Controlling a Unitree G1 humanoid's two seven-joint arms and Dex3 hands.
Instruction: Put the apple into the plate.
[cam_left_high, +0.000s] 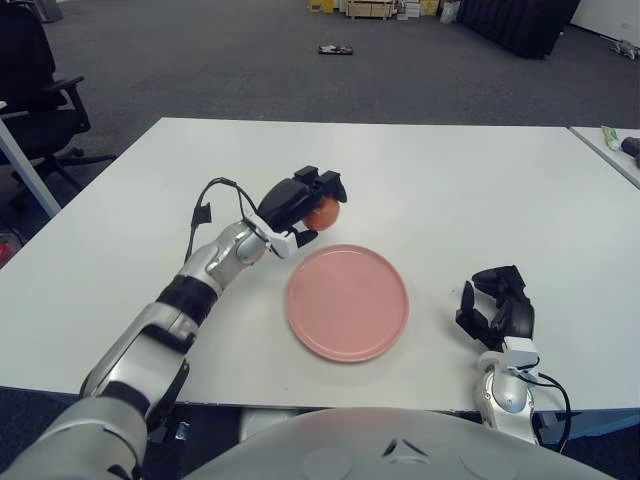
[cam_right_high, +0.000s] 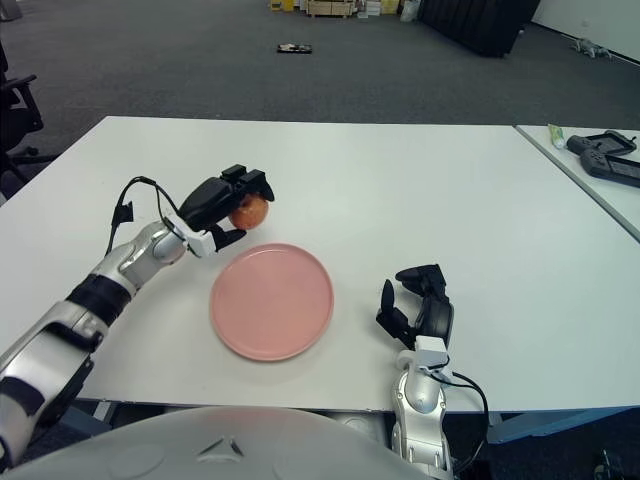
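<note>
While gripped, apple (cam_left_high: 323, 214) fills L hand (cam_left_high: 300, 204).

No legible txt or labels

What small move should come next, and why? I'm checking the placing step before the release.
Probably carry the apple a little further right and toward the robot, over the plate, then lower it. The left hand grips it just beyond the plate's far-left rim, not yet above it. The right hand shows idle to the plate's right.

Apple (cam_left_high: 324, 213) half hidden under left hand (cam_left_high: 300, 203)
</note>
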